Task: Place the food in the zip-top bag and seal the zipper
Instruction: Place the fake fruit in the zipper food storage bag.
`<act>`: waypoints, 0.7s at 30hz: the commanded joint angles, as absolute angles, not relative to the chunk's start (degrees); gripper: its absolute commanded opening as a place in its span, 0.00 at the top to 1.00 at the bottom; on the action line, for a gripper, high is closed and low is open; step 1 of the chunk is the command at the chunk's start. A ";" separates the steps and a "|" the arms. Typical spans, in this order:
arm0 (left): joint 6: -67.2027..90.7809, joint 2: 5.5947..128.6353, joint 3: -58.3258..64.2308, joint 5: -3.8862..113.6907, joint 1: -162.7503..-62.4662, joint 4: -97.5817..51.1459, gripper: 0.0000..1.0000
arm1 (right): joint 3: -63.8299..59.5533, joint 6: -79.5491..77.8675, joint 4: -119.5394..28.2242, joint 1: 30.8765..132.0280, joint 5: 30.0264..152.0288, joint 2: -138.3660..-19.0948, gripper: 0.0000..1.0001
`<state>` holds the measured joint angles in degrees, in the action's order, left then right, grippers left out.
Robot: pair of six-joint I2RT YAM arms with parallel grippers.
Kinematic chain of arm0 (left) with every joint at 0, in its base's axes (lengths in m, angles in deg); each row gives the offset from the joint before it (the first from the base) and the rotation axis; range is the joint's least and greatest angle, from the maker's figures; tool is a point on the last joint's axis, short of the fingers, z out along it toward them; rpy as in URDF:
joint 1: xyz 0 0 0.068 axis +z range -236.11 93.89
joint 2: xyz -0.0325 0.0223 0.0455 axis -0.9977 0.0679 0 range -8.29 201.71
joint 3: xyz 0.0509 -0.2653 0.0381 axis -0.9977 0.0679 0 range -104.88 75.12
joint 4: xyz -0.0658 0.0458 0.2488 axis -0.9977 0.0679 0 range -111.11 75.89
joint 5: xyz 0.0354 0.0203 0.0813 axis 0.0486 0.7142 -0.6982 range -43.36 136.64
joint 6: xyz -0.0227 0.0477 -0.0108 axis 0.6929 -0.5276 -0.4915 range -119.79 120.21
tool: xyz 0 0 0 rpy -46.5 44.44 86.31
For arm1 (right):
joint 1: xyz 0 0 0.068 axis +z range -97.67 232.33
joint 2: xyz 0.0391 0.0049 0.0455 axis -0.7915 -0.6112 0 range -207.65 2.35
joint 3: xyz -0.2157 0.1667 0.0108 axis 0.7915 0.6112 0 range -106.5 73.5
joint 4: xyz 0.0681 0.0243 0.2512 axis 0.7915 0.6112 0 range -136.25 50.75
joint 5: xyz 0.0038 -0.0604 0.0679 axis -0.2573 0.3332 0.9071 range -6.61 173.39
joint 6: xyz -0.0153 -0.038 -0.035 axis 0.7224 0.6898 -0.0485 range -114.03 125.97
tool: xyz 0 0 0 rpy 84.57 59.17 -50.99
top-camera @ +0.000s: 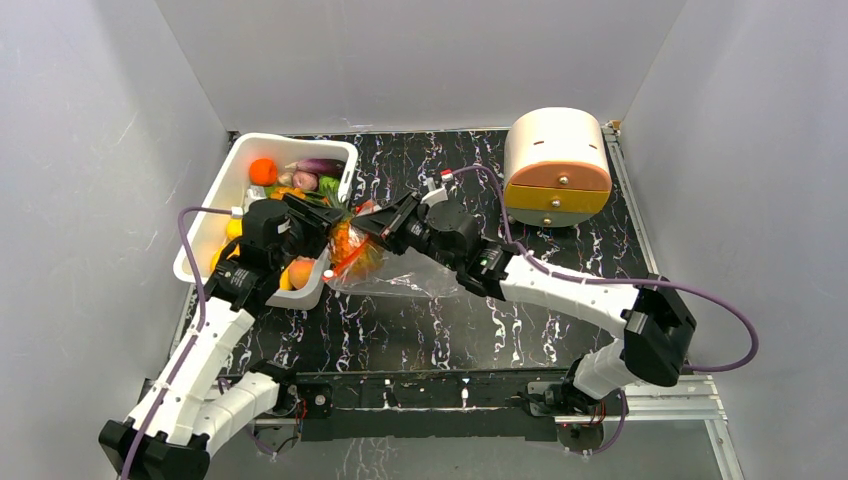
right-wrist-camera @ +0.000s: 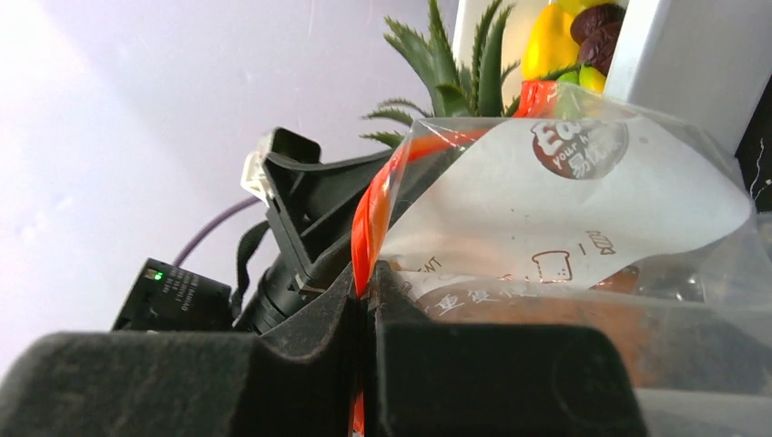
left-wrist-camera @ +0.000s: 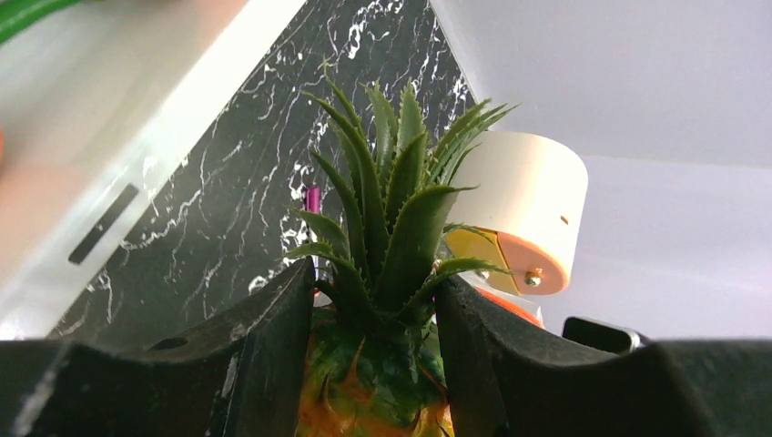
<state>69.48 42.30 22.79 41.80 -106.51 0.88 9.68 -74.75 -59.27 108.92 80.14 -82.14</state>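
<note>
- Left jaws: clamped on small plastic toy pineapple [left-wrist-camera: 373,382].
- Right jaws: closed on orange-red zip strip [right-wrist-camera: 369,218] of clear floppy plastic bag [right-wrist-camera: 564,209].
- Bag hangs above black marbled tabletop [top-camera: 420,330], at 4 o'clock of white rectangular tub [top-camera: 290,138]; pineapple at bag's 9 o'clock edge.

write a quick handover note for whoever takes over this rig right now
Left end effector: closed on a plastic toy pineapple with green leaves, held at the bag's mouth.
Right end effector: shut on the orange-red zipper strip of the clear floppy zip-top bag.
Where: the bag hangs above the black marbled table beside the white rectangular tub. Several small toy fruits and vegetables are in the tub.
Done: bag edge gripped, pineapple picked up.
Left: drop the pineapple in, load the rest, seal the zipper.
</note>
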 commanded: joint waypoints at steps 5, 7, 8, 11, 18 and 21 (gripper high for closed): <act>81.55 36.29 20.03 37.11 -106.70 9.39 1.00 | 13.80 -71.76 -64.28 109.66 75.15 -76.84 1.00; 82.89 36.08 19.52 37.23 -106.69 9.74 1.00 | 14.46 -71.78 -63.92 109.68 75.55 -76.31 1.00; 84.04 36.21 19.42 37.80 -106.68 9.92 1.00 | 14.71 -71.84 -63.93 109.70 75.82 -76.05 1.00; 86.02 36.99 19.17 41.03 -106.69 8.53 1.00 | 15.02 -71.03 -63.66 109.99 76.52 -75.79 1.00; 82.51 37.92 16.65 41.04 -106.74 9.44 1.00 | 15.47 -73.80 -66.97 110.42 77.78 -75.76 1.00; 80.72 36.27 18.29 41.20 -106.68 8.33 1.00 | 15.48 -75.17 -68.86 110.42 77.46 -76.02 1.00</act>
